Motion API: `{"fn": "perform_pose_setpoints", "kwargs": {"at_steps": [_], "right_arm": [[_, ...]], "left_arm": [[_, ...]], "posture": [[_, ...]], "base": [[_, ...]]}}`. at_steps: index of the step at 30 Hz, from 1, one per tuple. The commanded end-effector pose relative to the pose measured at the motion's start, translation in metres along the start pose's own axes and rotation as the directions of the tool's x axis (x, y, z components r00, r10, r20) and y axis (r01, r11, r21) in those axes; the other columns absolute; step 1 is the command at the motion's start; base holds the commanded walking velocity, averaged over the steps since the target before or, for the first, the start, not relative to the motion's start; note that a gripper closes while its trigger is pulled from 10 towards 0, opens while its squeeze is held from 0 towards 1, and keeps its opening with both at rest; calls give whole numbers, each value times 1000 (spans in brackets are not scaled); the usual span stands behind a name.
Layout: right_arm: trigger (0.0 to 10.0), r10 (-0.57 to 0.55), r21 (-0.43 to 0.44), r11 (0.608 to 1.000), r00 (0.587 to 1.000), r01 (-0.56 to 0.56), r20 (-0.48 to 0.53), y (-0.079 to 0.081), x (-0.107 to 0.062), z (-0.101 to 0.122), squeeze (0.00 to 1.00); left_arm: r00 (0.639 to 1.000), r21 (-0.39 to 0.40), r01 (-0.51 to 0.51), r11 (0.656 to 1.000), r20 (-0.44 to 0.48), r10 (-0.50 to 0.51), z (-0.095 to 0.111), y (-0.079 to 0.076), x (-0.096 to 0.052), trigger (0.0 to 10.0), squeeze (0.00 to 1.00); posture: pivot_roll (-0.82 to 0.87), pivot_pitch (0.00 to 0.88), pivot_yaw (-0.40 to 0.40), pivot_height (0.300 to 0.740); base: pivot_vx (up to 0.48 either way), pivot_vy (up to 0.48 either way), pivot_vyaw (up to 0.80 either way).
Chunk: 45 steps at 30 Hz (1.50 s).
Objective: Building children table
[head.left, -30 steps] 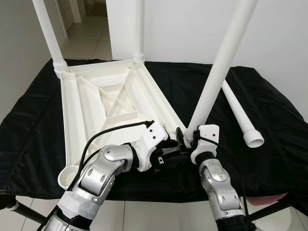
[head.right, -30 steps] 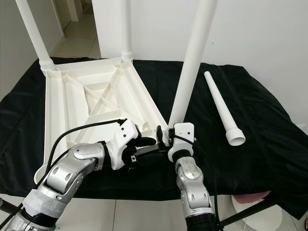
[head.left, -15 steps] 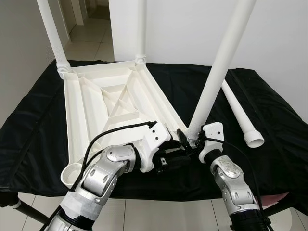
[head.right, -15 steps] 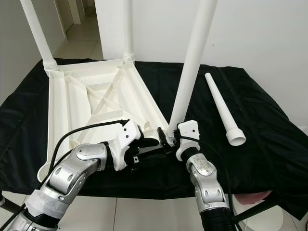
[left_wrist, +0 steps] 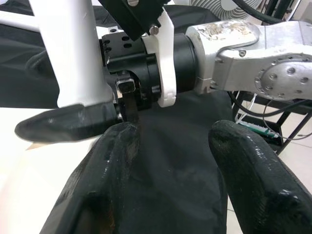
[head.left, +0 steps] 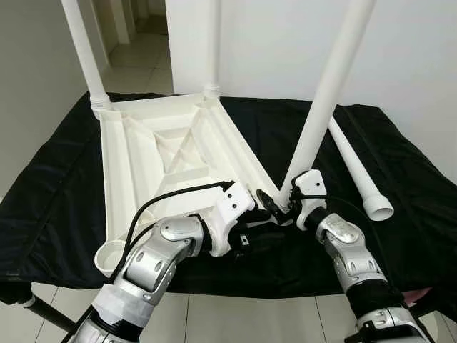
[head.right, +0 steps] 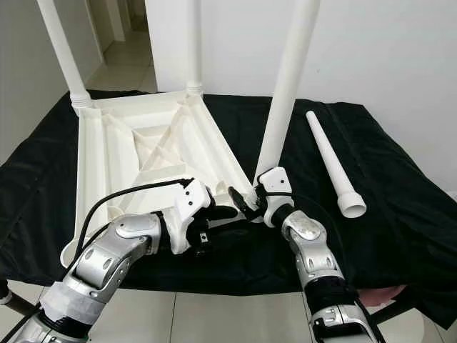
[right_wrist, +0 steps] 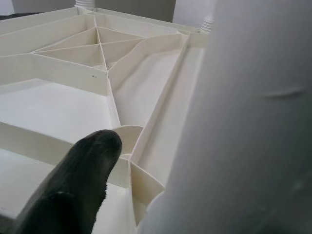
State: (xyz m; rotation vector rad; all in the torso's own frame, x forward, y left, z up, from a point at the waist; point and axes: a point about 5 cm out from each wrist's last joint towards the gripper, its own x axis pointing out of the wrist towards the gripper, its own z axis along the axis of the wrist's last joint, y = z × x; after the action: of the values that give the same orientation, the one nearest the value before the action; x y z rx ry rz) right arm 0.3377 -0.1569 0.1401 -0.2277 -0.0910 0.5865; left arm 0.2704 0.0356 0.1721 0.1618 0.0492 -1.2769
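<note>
A white plastic children's tabletop (head.left: 164, 161) is lying upside down on the black cloth, showing its ribbed underside, with two white round legs (head.left: 84, 53) standing upright in its far corner sockets and an open round socket (head.left: 108, 255) showing at its near left corner. A third white leg (head.left: 325, 107) is standing at the near right corner, leaning to the right, its lower end sitting at that corner's socket. The fourth leg (head.left: 357, 171), a tapered white tube with a wider open end facing the near side, is lying loose on the cloth well right of the tabletop.
</note>
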Motion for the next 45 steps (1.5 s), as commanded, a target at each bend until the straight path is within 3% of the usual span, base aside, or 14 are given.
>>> {"fn": "perform_pose_setpoints", "kwargs": {"at_steps": [1,2,11,12,13,25,31,37,38,39,40,42,43,45], "right_arm": [[1255,39,18,999,999,-38,-33,4,3,-7,0],[0,51,26,998,998,-50,-36,3,5,-8,0],[0,69,42,997,997,-68,-40,1,5,-14,0],[8392,61,41,997,997,-59,-50,1,4,-16,0],[10000,54,43,998,997,-51,-56,2,3,-18,0],[10000,-87,88,992,994,94,-73,5,1,-22,0],[10000,-316,247,914,946,323,-69,17,-3,-18,0],[10000,-378,259,885,922,386,-81,21,-7,-16,0],[10000,-447,286,843,889,456,-100,24,-10,-15,0],[10000,-447,286,843,889,456,-100,24,-10,-15,0],[10000,-512,303,798,851,521,-114,28,-13,-12,0],[10000,-512,303,798,851,521,-114,28,-13,-12,0],[10000,-548,313,767,826,560,-136,34,-14,-10,0],[10000,-560,321,754,816,573,-140,42,-13,-7,0]], "left_arm": [[1000,15,-22,1000,-7,22,1,3,1,10000,0],[1000,15,-22,1000,-7,23,2,3,0,10000,0],[1000,13,-29,999,-6,29,2,4,0,10000,0],[1000,13,-30,999,-7,30,1,4,0,10000,0],[999,12,-31,999,-8,31,1,4,0,10000,0],[998,9,-58,998,-18,59,0,7,-2,10000,0],[995,6,-95,995,-35,95,-3,13,-4,10000,0],[993,13,-108,994,-39,109,-4,16,-4,10000,0],[991,15,-130,991,-43,131,-5,19,-6,10000,0],[991,15,-130,991,-43,131,-5,19,-6,10000,0],[988,17,-146,989,-46,147,-5,23,-7,10000,0],[988,17,-146,989,-46,147,-5,23,-7,10000,0],[986,17,-157,987,-47,157,-6,25,-7,10000,0],[986,18,-160,987,-48,161,-5,26,-7,10000,0]], "posture": [[31,16,-9,740],[31,16,-9,740],[31,23,-10,740],[29,27,-10,740],[29,27,-10,740],[33,35,-15,740],[32,36,-8,740],[33,35,-7,740],[28,35,-4,740],[28,35,-4,740],[26,38,-2,740],[26,38,-2,740],[25,40,-2,740],[26,43,-4,740]], "base": [[0,0,0],[0,0,0],[0,0,0],[0,0,0],[0,0,0],[0,0,0],[0,0,0],[0,0,0],[0,0,0],[0,0,0],[0,0,0],[0,0,0],[0,0,0],[0,0,0]]}}
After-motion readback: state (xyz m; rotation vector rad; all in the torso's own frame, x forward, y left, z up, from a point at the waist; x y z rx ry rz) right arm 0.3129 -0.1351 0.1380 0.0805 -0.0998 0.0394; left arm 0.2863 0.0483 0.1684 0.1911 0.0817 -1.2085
